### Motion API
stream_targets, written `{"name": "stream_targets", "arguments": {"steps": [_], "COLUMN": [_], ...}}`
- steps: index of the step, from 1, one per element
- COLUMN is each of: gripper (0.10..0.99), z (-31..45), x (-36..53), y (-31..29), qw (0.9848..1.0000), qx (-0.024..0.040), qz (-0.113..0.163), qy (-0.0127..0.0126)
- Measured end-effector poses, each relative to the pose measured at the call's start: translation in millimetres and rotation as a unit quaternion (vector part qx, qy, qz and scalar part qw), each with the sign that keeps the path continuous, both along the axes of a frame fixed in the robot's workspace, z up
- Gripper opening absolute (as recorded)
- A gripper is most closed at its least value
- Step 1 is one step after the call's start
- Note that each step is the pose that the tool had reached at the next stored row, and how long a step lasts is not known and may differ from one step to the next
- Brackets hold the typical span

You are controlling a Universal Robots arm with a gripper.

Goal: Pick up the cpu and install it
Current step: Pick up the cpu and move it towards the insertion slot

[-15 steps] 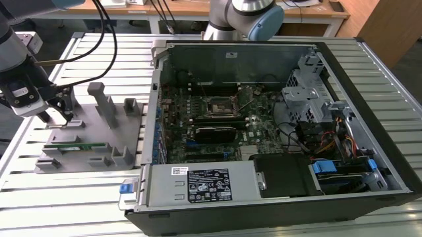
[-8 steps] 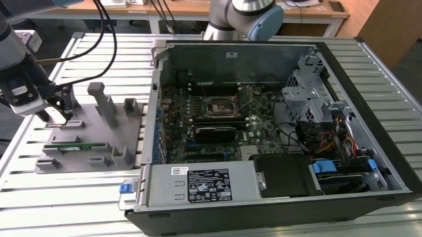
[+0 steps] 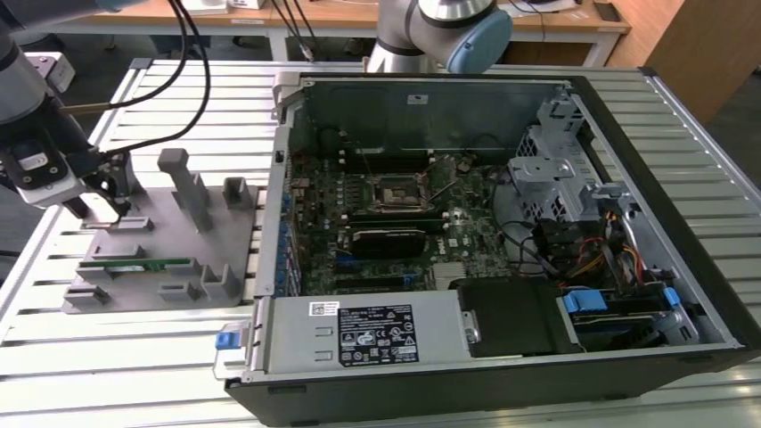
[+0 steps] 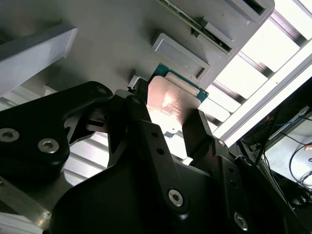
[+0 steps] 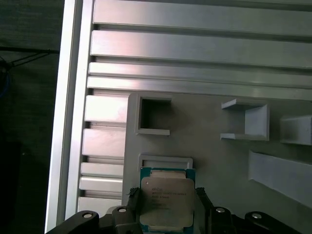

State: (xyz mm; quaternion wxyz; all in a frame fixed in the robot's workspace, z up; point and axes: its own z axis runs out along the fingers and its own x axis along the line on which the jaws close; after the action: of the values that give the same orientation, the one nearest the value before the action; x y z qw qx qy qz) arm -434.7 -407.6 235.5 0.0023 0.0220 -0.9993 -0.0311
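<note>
The cpu (image 5: 165,192), a flat square chip with a silvery top and a green rim, sits between my gripper's (image 5: 168,204) two black fingers, which press on its opposite edges. It hangs just over a shallow grey pocket of the fixture plate (image 5: 219,165). The second wrist view shows the same hold: the cpu (image 4: 171,97) is clamped in the gripper (image 4: 168,111). In the exterior view the gripper (image 3: 102,210) stands at the far corner of the grey fixture plate (image 3: 160,276), on the exterior view's left, and covers the chip. The black motherboard socket (image 3: 394,193) lies inside the open computer case (image 3: 500,383).
Tall grey posts (image 3: 188,187) and small holders rise from the fixture plate, and a green memory stick (image 3: 137,265) lies in one of them. The case has drive cages (image 3: 559,169) and cable bundles on the exterior view's right. The slatted metal table (image 3: 131,357) surrounds everything.
</note>
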Motion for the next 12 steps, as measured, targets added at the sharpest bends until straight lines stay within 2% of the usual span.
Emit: {"name": "stream_targets", "arguments": {"steps": [12], "gripper": [0.529], "z": [4.9], "x": [0.0], "y": [1.4], "qw": [1.0], "qx": [0.0], "qz": [0.0], "qy": [0.0]}}
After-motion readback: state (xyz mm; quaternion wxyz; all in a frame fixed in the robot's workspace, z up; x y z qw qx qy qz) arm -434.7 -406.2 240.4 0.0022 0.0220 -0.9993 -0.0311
